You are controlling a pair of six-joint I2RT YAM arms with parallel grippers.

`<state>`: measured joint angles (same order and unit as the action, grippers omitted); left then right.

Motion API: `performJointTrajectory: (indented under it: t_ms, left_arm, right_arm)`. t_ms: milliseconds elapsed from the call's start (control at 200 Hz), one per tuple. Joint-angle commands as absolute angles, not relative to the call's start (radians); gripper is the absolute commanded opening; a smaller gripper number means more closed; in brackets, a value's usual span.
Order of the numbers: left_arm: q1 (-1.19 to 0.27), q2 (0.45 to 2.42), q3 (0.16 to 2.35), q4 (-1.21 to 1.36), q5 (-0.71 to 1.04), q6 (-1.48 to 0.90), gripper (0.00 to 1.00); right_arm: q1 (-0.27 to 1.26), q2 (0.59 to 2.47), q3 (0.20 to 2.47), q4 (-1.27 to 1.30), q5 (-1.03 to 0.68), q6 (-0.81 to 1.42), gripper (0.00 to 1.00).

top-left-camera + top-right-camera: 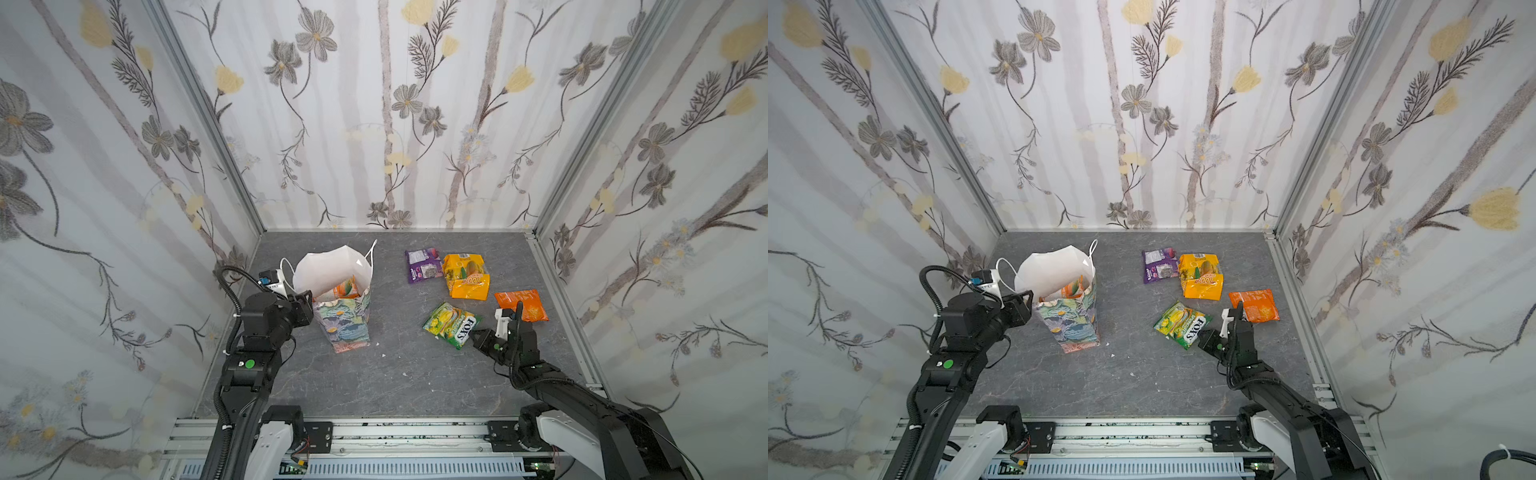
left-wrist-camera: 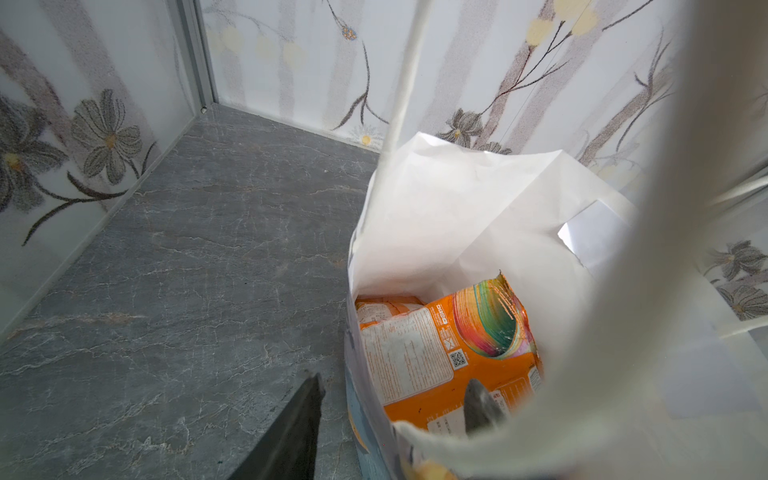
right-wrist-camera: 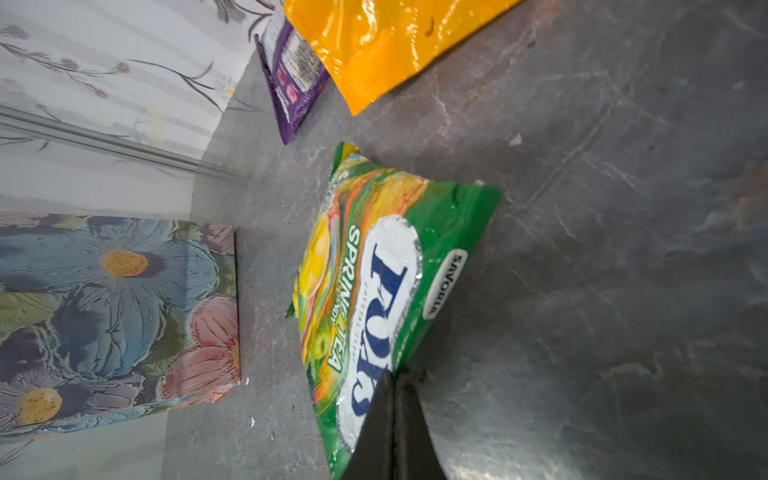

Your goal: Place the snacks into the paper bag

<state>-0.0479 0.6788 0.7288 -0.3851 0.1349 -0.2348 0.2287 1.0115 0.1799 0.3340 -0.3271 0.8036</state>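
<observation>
Right gripper (image 3: 392,376) pinched the seemingly light, slippery green FOX'S packet (image 3: 374,257) by its edge seam, four o'clock of the paper bag (image 1: 345,324); left gripper (image 2: 395,382) straddled the rim, grip unclear.

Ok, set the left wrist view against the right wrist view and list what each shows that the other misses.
Only the left wrist view: the white inside of the paper bag, an orange packet lying in it, and the left hand with one finger outside the bag wall and one inside.
Only the right wrist view: the right hand shut on an edge of the green FOX'S packet, with the purple packet and the yellow packet beyond.
Both: the bag, though the right wrist view sees its floral outside, and the grey table.
</observation>
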Motion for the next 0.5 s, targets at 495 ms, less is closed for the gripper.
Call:
performJointTrajectory:
  t_ms: [495]
  left_arm:
    - [-0.048, 0.675, 0.726, -0.379, 0.133, -0.225, 0.54]
  right_arm:
    - [0.297, 0.949, 0.475, 0.191, -0.452, 0.6, 0.0]
